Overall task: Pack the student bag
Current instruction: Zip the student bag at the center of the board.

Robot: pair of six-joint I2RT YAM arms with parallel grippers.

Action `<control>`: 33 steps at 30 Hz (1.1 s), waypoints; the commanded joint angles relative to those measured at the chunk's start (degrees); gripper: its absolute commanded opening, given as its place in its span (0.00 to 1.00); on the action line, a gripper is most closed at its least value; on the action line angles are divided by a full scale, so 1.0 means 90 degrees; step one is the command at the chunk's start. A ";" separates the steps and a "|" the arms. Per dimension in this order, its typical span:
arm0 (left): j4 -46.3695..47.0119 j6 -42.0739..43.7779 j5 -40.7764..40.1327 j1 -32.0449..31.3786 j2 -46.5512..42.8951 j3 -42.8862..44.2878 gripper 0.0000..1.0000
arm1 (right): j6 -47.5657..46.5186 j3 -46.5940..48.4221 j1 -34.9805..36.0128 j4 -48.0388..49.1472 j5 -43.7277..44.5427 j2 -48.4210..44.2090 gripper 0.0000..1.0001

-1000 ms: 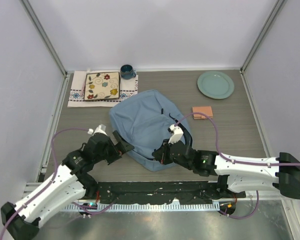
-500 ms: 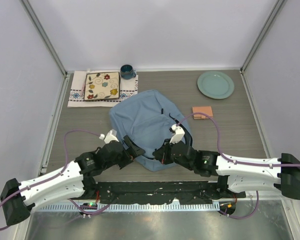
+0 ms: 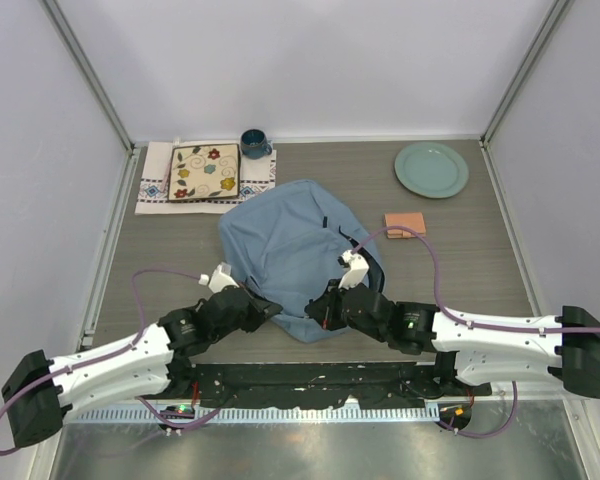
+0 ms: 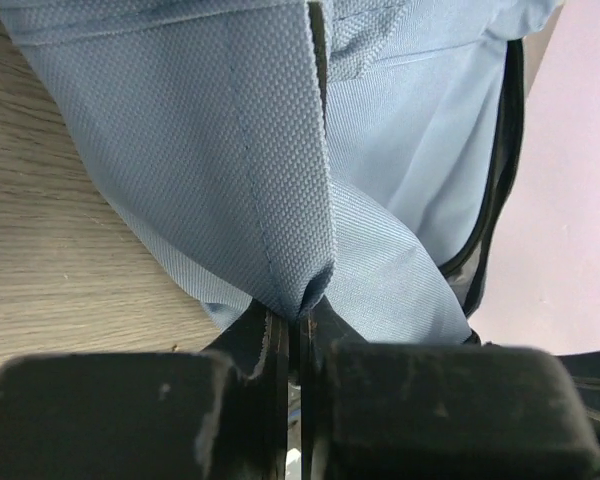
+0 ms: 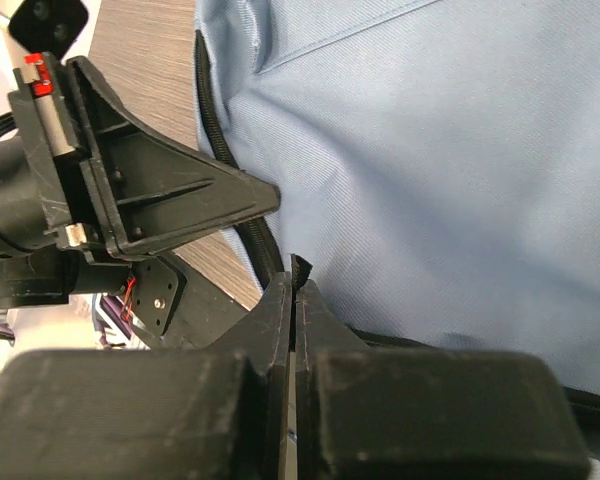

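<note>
The student bag [image 3: 290, 245], dusty-blue soft fabric with dark zipper lines, lies in the middle of the table. My left gripper [image 3: 272, 308] is at its near-left edge, shut on a pinched fold of the blue fabric [image 4: 310, 285]; the bag [image 4: 260, 150] fills the left wrist view above the left gripper [image 4: 302, 312]. My right gripper [image 3: 320, 310] is at the bag's near edge, shut on a small black tab [image 5: 300, 268] by the zipper line. The right gripper [image 5: 296, 285] shows the bag [image 5: 430, 150] close ahead and the left gripper's body [image 5: 130, 190] just to its left.
A flower-patterned square item [image 3: 205, 172] lies on a white cloth [image 3: 155, 190] at the far left, with a dark blue mug [image 3: 254, 143] beside it. A green plate [image 3: 431, 169] sits far right. A small orange pad [image 3: 405, 224] lies right of the bag.
The left arm swung right to the bag's near edge, and its gripper went from open to shut on the fabric. The right arm barely moved.
</note>
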 commanded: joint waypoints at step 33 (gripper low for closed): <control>-0.3333 0.1475 0.0306 0.0340 -0.1224 0.2065 0.85 | 0.0293 -0.0571 0.0048 -0.0295 0.0574 -0.1170 0.01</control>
